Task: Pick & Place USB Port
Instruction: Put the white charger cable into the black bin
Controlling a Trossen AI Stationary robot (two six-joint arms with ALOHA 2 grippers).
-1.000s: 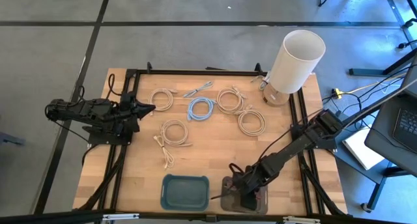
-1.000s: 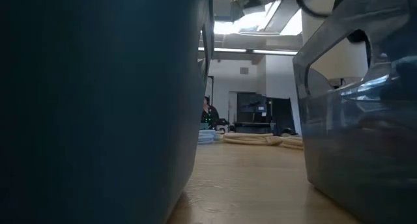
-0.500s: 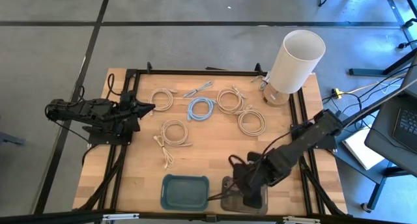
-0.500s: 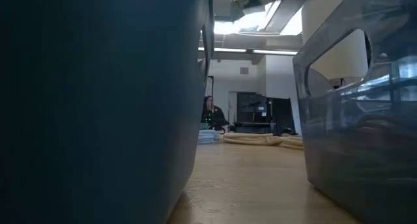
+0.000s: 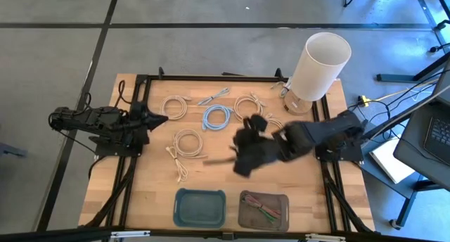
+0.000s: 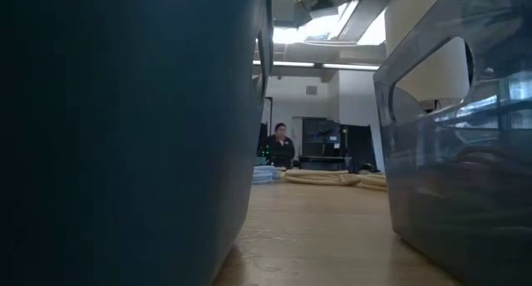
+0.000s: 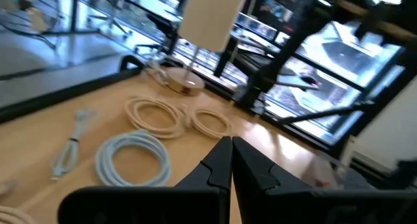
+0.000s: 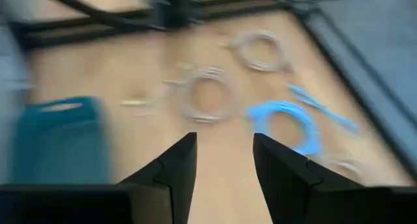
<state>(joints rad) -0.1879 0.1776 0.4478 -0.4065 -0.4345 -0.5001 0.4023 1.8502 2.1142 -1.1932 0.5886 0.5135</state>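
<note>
Several coiled cables lie on the wooden table: beige coils [image 5: 174, 107] [image 5: 188, 142] [image 5: 247, 108] [image 5: 271, 131], a light blue coil [image 5: 216, 117] and a loose grey cable [image 5: 213, 96]. My right gripper [image 5: 239, 160] hovers blurred over the table's middle, near the beige coil by the right side. It is open and empty in the right wrist view [image 8: 225, 165], which shows the blue coil [image 8: 283, 129] ahead. My left gripper [image 5: 158, 117] waits at the table's left edge, shut and empty [image 7: 231, 144].
A blue tray [image 5: 200, 207] and a grey tray [image 5: 264, 209] holding thin cables stand at the near edge; both fill the low view [image 6: 125, 136] [image 6: 457, 153]. A white lamp [image 5: 318, 69] stands at the far right corner. A person [image 6: 281, 146] shows in the room behind.
My right gripper has risen out of the grey tray at the near edge and swung fast toward the table's middle and far side, above the coils. The person in the room behind has moved to the right.
</note>
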